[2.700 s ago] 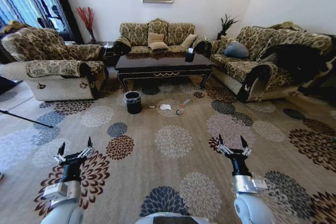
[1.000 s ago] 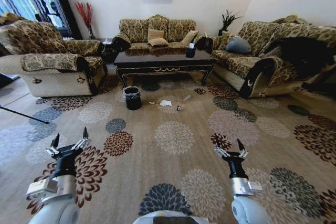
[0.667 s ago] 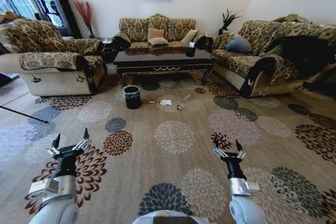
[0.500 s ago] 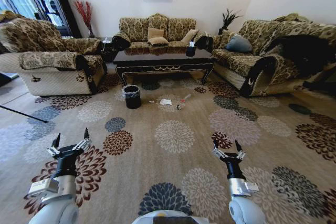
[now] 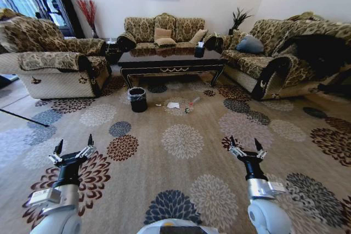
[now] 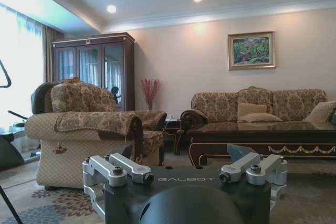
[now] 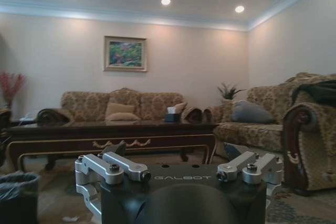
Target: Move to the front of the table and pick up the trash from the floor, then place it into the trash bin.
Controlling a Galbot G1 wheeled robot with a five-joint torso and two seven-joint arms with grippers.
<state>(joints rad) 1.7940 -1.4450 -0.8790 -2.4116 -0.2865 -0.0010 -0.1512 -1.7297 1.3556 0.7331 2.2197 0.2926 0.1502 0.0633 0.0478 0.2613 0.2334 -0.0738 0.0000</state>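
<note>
Fingers spread wide on both grippers, left gripper (image 5: 73,150) and right gripper (image 5: 246,148), each holding nothing, high above the flowered carpet (image 5: 181,141). Three sofas ring one table (image 5: 170,61). One trash bin (image 5: 137,99) stands before the table's left end. Just right of it lie one crumpled white paper (image 5: 173,105), one tiny scrap (image 5: 158,104) and some smaller bits (image 5: 190,106).
</note>
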